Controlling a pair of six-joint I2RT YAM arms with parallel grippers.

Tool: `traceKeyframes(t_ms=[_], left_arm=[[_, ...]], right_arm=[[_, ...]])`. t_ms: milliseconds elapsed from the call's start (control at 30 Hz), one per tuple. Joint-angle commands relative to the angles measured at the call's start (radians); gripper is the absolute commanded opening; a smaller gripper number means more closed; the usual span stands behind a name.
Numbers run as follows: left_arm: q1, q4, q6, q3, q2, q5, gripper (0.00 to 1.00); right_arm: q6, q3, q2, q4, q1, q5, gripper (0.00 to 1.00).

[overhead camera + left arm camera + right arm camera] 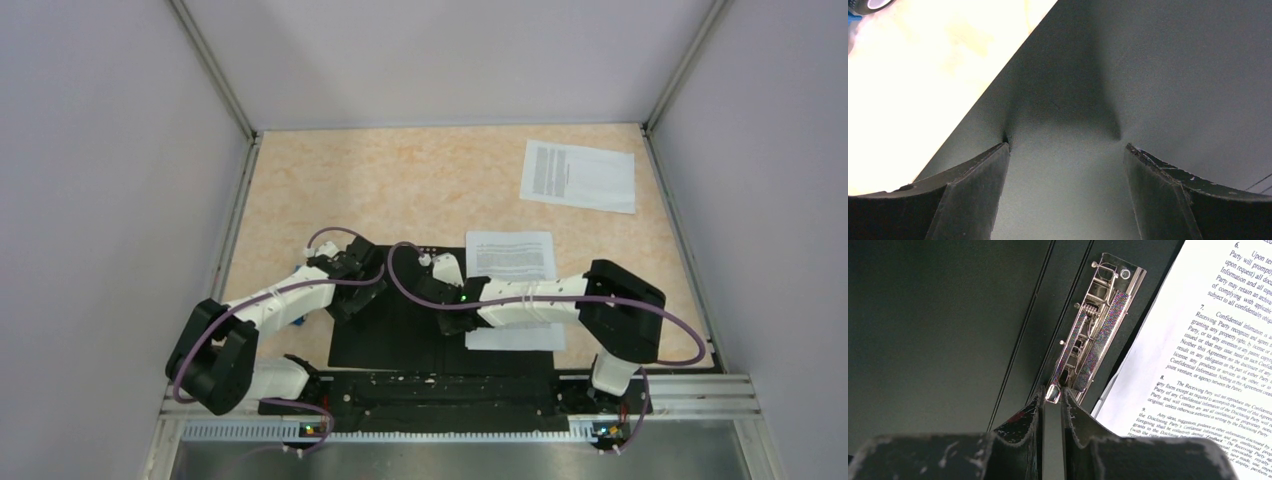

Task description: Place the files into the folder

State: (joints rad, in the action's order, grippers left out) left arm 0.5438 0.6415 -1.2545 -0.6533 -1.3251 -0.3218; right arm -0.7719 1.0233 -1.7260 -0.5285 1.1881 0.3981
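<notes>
The folder [400, 340] lies open on the table, black inside up. Its metal spine clip [1093, 330] runs down the middle. One file [512, 255], white with dense black text, lies on the folder's right half, beside the clip [1208, 340]. A second file [578, 176] lies on the table at the far right. My left gripper [350, 285] is open, its fingertips down on the folder's left flap [1148, 60] near its edge. My right gripper [440, 275] is shut on the near tip of the clip's lever [1053, 395].
The table top [400, 180] is beige and marbled, with grey walls on three sides. A small blue thing [297, 322] shows under my left arm. A black rail [450, 390] runs along the near edge.
</notes>
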Motion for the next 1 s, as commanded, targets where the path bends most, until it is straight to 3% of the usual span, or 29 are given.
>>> traceKeyframes(t_ms=[0, 467, 800, 833, 967], left_arm=[[-0.009, -0.056, -0.043, 0.079, -0.089, 0.054, 0.90], [-0.010, -0.049, -0.042, 0.070, -0.101, 0.055, 0.90], [-0.011, -0.048, -0.011, 0.061, -0.097, 0.053, 0.90], [-0.010, -0.047, -0.001, 0.058, -0.090, 0.052, 0.90], [-0.004, -0.028, 0.040, 0.031, -0.041, 0.033, 0.91]], right_arm=[[-0.016, -0.069, -0.079, -0.151, -0.002, 0.068, 0.00], [-0.003, -0.104, 0.057, -0.220, -0.029, 0.102, 0.00], [0.066, -0.038, 0.164, -0.197, -0.070, 0.058, 0.00], [0.075, -0.023, 0.168, -0.182, -0.075, 0.047, 0.02], [0.118, 0.063, 0.180, -0.119, -0.109, -0.003, 0.37]])
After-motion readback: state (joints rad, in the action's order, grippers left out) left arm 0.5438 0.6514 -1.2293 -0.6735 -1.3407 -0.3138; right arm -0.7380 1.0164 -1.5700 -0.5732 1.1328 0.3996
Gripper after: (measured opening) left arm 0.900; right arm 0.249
